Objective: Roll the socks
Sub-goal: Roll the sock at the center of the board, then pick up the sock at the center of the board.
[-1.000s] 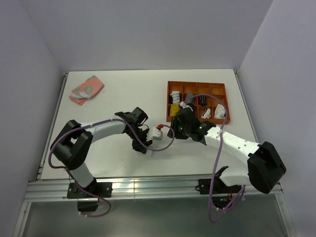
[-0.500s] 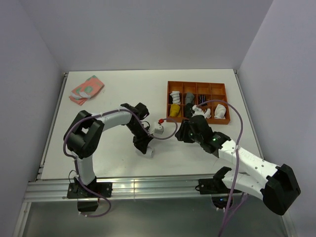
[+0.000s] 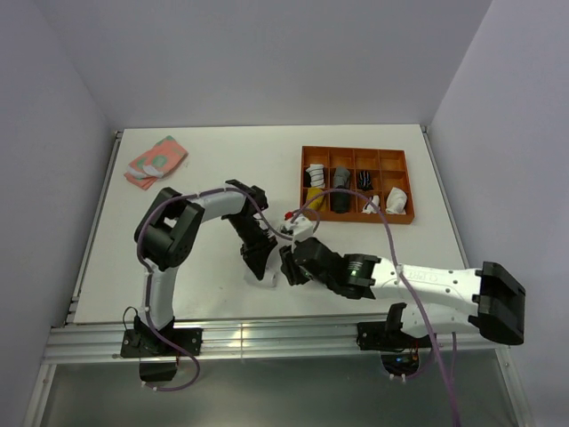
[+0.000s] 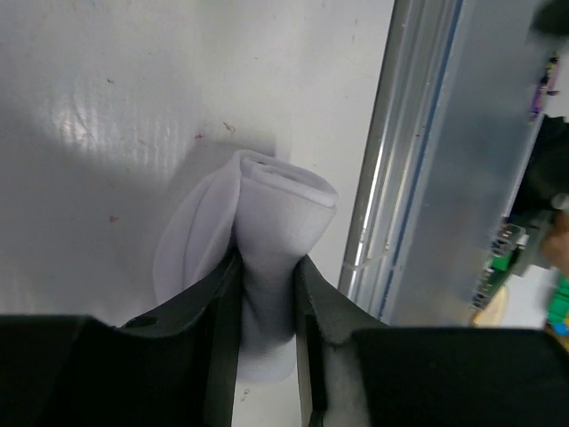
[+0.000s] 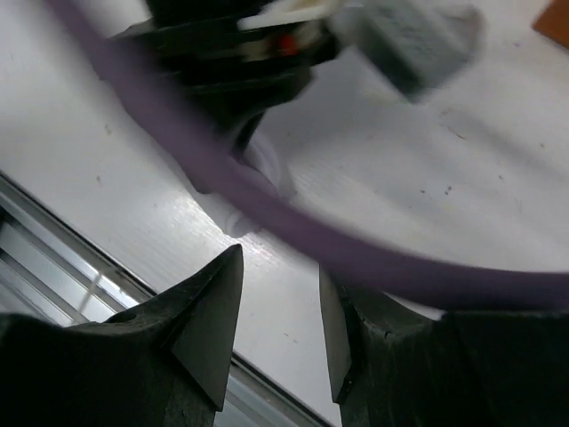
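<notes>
The left arm's jaws are closed on a white sock (image 4: 277, 206), pinching it mid-length at the near edge of the counter (image 3: 213, 160), just beside the metal rail (image 4: 384, 222). The right arm's jaws stand open and empty close alongside, aimed at the same bundle. The sock's free end is only loosely curled, so a release or a tug from the wrong side would probably let the roll spring apart. With so little counter between sock and rail, a nudge outward could send it over the edge. The two arms work almost touching, and a purple cable (image 5: 356, 262) crosses the right wrist view, so a collision or snag looks possible. A pink sock (image 3: 156, 161) waits at the far left corner, well apart from the orange tray (image 3: 354, 149).
</notes>
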Tool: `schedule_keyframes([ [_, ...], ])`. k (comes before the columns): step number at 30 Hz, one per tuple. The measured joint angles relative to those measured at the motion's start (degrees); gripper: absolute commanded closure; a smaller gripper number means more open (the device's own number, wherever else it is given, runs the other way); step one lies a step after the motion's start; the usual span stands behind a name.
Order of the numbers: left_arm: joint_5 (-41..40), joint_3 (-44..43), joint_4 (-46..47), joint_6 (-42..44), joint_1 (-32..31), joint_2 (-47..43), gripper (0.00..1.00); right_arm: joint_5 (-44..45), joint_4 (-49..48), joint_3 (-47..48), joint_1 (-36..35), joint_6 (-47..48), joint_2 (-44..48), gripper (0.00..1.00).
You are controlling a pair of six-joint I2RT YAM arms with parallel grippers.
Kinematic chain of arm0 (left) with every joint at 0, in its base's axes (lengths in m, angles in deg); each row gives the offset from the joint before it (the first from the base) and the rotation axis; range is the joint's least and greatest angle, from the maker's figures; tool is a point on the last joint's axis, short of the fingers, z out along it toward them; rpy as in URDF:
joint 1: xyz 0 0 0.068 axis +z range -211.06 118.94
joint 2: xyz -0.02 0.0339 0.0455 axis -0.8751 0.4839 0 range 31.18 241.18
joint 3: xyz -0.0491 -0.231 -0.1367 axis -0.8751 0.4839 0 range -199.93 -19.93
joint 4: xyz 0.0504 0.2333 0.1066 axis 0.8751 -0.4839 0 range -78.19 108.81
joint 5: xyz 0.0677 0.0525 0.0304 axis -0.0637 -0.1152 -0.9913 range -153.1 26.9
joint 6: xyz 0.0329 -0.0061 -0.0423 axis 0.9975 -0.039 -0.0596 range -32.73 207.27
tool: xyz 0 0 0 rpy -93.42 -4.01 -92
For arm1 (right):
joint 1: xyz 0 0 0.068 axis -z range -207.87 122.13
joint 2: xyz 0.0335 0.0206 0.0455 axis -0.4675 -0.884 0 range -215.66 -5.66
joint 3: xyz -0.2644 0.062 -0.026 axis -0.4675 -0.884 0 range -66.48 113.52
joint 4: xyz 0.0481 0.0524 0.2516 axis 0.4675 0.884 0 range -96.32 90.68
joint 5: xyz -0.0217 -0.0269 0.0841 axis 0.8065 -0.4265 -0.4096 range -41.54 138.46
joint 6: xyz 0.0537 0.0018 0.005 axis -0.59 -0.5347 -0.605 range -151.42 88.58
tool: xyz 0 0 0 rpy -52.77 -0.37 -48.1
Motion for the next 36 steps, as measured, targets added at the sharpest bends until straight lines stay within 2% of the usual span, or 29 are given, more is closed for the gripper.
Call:
schedule_keyframes([
  [8,2.45,-2.4,-7.26,-0.04,0.63,4.94,0.93,1.7,-0.81,9.49,-7.91,12.09,-14.21,0.47],
  [17,2.84,-2.43,-12.46,0.94,1.14,7.74,0.93,-2.58,2.58,14.75,-8.57,21.44,-22.12,0.41],
  [25,3.26,-2.64,-15.58,1.36,2.19,10.03,0.93,-7.37,6.12,18.47,-9.51,24.9,-25.22,0.38],
  [36,3.26,-3.23,-17.16,1.55,2.34,11.3,0.92,-7.08,7.87,21.86,-12.24,26.75,-32.48,0.32],
])
